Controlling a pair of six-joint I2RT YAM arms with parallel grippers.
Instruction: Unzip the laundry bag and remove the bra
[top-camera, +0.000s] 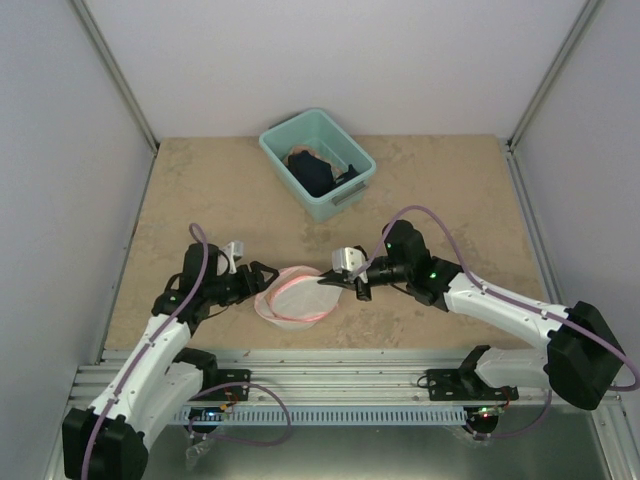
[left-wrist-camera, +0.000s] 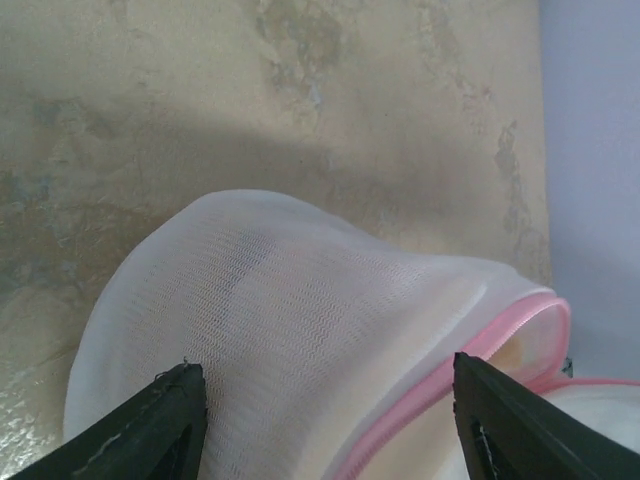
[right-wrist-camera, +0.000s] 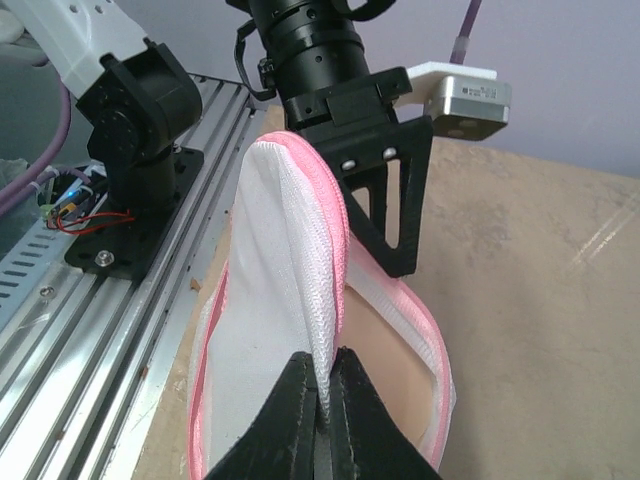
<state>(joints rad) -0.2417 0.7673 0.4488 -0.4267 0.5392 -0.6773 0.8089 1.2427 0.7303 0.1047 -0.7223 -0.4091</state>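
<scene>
The laundry bag (top-camera: 297, 296) lies on the tan table between my two grippers, its pink zipper band (right-wrist-camera: 325, 210) parted so the pouch gapes. My right gripper (right-wrist-camera: 322, 365) is shut on the bag's zipper edge and holds one flap up on end; it also shows in the top view (top-camera: 332, 279). My left gripper (top-camera: 266, 277) is open, its fingers wide apart either side of the white mesh dome (left-wrist-camera: 300, 330). One left finger (right-wrist-camera: 395, 200) shows behind the raised flap. A smooth beige surface (right-wrist-camera: 385, 375) shows in the opening; I cannot tell if it is the bra.
A teal plastic bin (top-camera: 345, 197) holding dark clothing stands at the back centre of the table. The aluminium rail (top-camera: 330, 372) with the arm bases runs along the near edge. Grey walls close in both sides.
</scene>
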